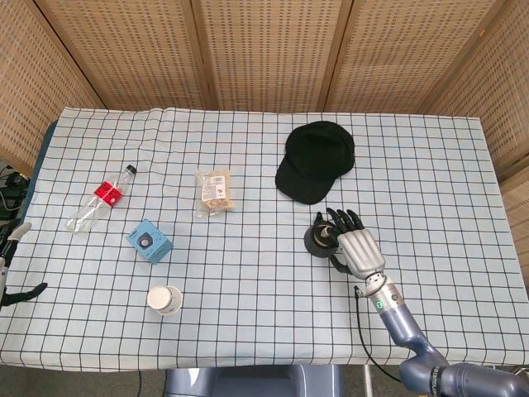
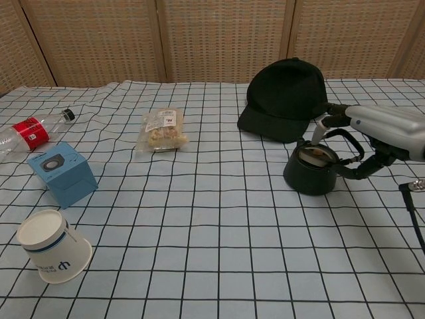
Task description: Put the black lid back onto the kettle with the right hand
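A small black kettle [image 1: 317, 241] stands on the checked cloth just in front of a black cap [image 1: 316, 161]. In the chest view the kettle [image 2: 309, 174] has its mouth uncovered, a pale metallic inside showing, and a thin handle arching over it. I cannot make out a separate black lid in either view. My right hand [image 1: 359, 248] hovers at the kettle's right side with fingers spread. In the chest view the right hand [image 2: 388, 129] has one fingertip above the rim and another low beside the kettle wall, holding nothing. My left hand [image 1: 11, 263] shows only fingertips at the left edge.
The cap [image 2: 284, 96] lies right behind the kettle. To the left lie a snack bag [image 1: 215, 192], a plastic bottle [image 1: 101, 198], a blue box [image 1: 149, 241] and an upside-down paper cup [image 1: 165, 299]. A wicker screen [image 1: 264, 50] backs the table.
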Tool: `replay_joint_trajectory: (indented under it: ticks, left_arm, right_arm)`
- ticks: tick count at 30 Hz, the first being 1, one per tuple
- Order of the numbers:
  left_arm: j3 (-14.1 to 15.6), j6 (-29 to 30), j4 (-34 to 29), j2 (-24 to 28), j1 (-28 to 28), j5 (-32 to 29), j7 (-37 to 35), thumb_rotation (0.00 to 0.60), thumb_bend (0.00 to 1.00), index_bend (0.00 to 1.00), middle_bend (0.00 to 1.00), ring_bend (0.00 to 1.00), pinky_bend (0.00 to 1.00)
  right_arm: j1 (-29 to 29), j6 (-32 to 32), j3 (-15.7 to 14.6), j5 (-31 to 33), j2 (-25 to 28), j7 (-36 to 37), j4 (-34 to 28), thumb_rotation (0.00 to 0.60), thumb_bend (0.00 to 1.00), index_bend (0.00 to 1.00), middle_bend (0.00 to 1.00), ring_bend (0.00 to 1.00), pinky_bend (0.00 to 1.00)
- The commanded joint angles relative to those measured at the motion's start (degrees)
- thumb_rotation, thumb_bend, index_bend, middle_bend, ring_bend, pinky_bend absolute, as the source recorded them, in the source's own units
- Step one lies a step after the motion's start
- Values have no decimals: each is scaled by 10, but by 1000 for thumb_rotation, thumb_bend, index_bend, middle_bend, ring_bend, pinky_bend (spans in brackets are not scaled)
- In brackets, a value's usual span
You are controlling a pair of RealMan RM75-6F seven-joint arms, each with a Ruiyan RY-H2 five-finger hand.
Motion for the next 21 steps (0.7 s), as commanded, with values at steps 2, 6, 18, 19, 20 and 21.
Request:
replay_joint_trajectory:
  ticks: [2,6,18,19,20,21]
  left_arm:
    - [-1,0,1,0,0,-2,-1,600,57,0,0,0,0]
    - [-1,-1,0,0,0,-2,-1,600,56,0,0,0,0]
    - [-1,-2,1,0,-1,-4,-3,600,57,0,0,0,0]
    - [-1,-3,1,0,-1,-4,-3,600,56,0,0,0,0]
    - [-1,-4,2,0,-1,-5,-3,600,56,0,0,0,0]
    - [-2,-4,2,0,-1,-5,-4,600,56,0,0,0,0]
  right_arm:
    - [0,-1,-1,0,-4,-1,2,600,561,356,19,0,0]
    - [2,-8,-3,5,-10,-8,11,600,562,356,12,0,0]
    - [7,-25,-2,26,-31,-23,32,600,563,357,0,0,0]
    - [8,-26,-2,28,-32,-25,33,600,563,357,0,0,0]
    - [8,-27,-2,30,-33,-27,34,600,562,357,0,0,0]
    - [8,-27,-2,30,-34,-27,34,600,562,357,0,0,0]
